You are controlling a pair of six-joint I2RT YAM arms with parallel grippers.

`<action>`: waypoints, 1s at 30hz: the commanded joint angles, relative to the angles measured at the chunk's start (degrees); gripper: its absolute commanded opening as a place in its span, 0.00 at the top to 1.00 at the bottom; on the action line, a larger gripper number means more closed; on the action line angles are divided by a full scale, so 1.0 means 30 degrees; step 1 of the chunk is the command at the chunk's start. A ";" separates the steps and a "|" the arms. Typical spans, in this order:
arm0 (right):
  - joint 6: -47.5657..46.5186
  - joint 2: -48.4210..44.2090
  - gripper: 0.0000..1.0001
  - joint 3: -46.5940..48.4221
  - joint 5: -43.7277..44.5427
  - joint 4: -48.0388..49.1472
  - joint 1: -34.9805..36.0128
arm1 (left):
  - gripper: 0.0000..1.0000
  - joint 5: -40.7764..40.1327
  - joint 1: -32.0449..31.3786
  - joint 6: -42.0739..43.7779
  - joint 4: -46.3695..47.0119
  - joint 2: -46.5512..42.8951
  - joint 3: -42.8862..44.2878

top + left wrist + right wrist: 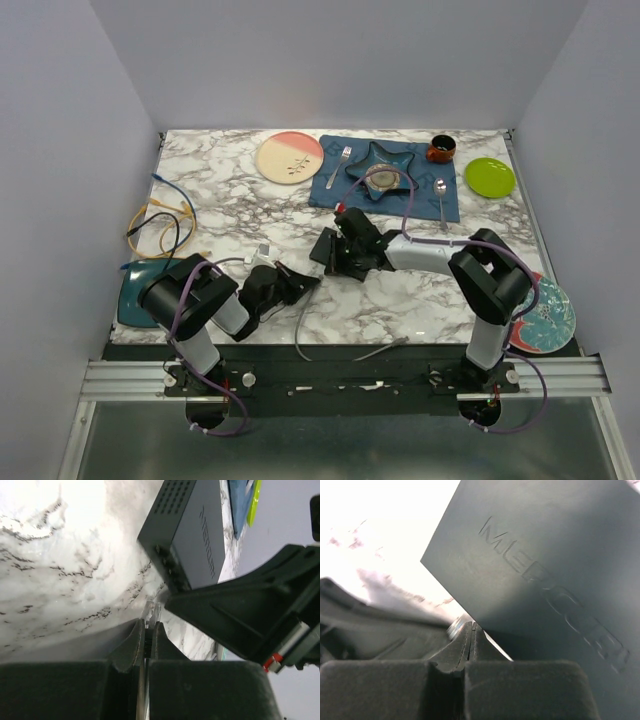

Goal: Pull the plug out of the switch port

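Switch (192,535) lay flat mid-table, under right gripper (471,630), which was clenched, empty, seemingly pinning it. Switch likely rigid, light, prone to sliding. Left gripper (148,630) clamped thin cable (142,687) behind clear plug (154,611), sensible hold. Star dish (385,158) held small round saucer (385,181). Cup (440,150) contents unclear.

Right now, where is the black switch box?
In the top view the switch lies mid-table, just on the near side of the blue placemat, beside the right gripper.

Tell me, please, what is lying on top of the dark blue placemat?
A fork, a blue star-shaped dish and a spoon lie on the placemat. The part of the mat beneath the dish is covered.
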 commanded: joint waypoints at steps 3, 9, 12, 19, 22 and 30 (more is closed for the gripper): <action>0.0208 0.0979 0.99 0.0643 0.1858 -0.0240 -0.0240 | 1.00 0.0484 -0.0626 0.1006 -0.1970 0.0461 -0.1341; 0.0269 -0.1682 0.99 -0.0674 0.2354 0.0609 -0.0241 | 1.00 -0.0130 -0.0656 0.1821 -0.5137 -0.3449 -0.1228; -0.0432 -0.4170 0.96 -0.1200 0.2415 0.0463 -0.0240 | 1.00 -0.0716 -0.0685 0.3608 -1.0056 -0.7022 0.0495; -0.1490 -0.8509 0.79 -0.1699 0.3820 -0.1265 -0.0240 | 1.00 -0.4053 -0.0715 0.7799 -1.9389 -1.2657 0.5537; -0.1548 -1.0058 0.78 -0.2080 0.3850 -0.1588 -0.0240 | 1.00 -0.5167 -0.0685 0.8797 -2.2087 -1.3890 0.7472; -0.1344 -1.2818 0.78 -0.3515 0.3968 -0.1823 -0.0240 | 1.00 -0.8156 0.0162 1.1373 -2.6949 -1.5596 1.3704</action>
